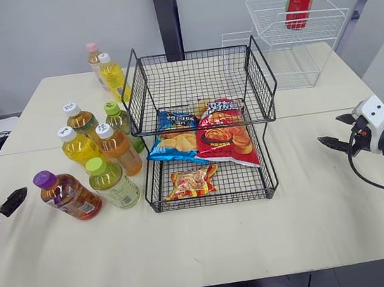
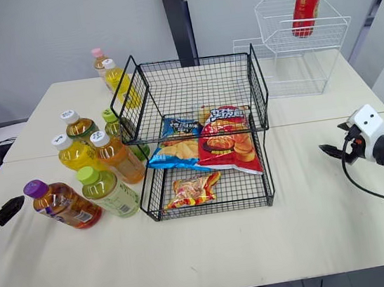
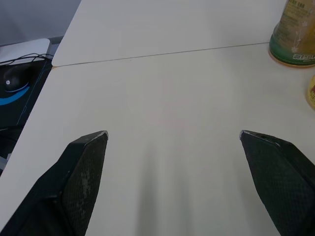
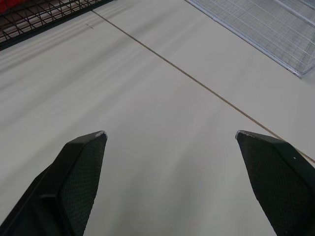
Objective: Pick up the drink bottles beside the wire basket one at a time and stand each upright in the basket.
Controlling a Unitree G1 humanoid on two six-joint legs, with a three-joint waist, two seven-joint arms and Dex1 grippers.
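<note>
Right of the left claw point(image 3: 172, 133), spread wide and empty, sat the purple-capped bottle point(image 1: 71, 196); right claw point(image 4: 171, 132) wide, empty, over counter point(image 1: 191, 243).

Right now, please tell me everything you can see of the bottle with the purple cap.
The purple-capped bottle looks like clear plastic holding an amber drink, with a round purple screw cap and a printed label around its lower body. It seems closed and upright, standing on the table at the front left corner of the bottle group, to the left of the wire basket. The green-capped bottle stands right beside it; whether they touch cannot be told. Nothing grips it.
</note>
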